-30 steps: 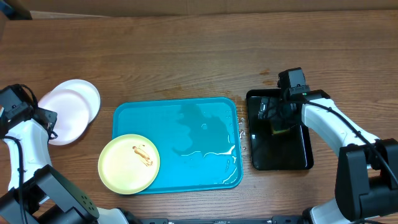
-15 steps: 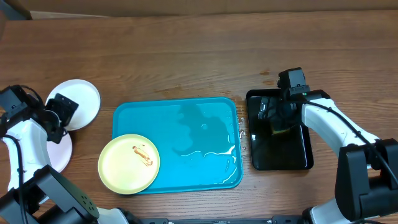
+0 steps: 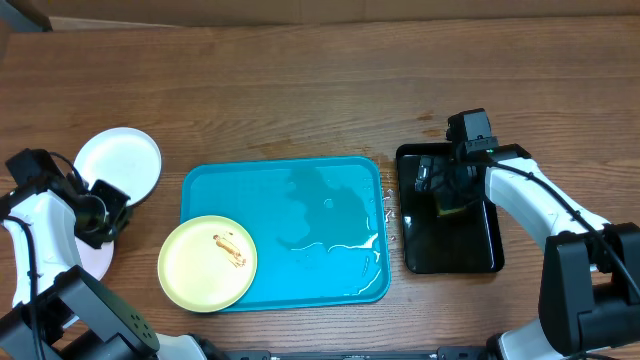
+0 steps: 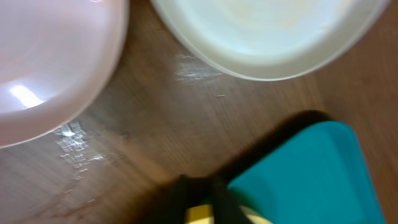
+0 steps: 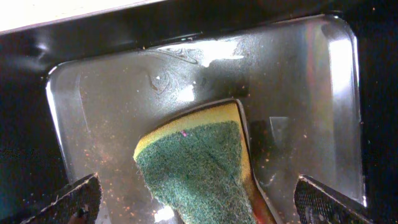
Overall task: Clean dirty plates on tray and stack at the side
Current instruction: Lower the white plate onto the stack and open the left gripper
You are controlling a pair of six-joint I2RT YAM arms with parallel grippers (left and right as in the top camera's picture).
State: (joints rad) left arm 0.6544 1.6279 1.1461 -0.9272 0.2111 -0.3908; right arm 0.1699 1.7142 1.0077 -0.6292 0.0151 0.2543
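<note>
Left gripper, overhead: cannot tell if jaws are open or closed. It hangs between white plate beyond it and pinkish plate behind it. Smeared yellow-green plate lies to its right, on tray corner.
Left wrist: blurred, both pale plates ahead.
Right wrist: right gripper spread wide, sponge between its tips, clear of both, in black tray.

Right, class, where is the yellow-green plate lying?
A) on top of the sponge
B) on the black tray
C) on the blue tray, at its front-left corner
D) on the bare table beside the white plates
C: the yellow-green plate lies over the front-left corner of the blue tray, while the black tray holds a sponge and no plate.
</note>
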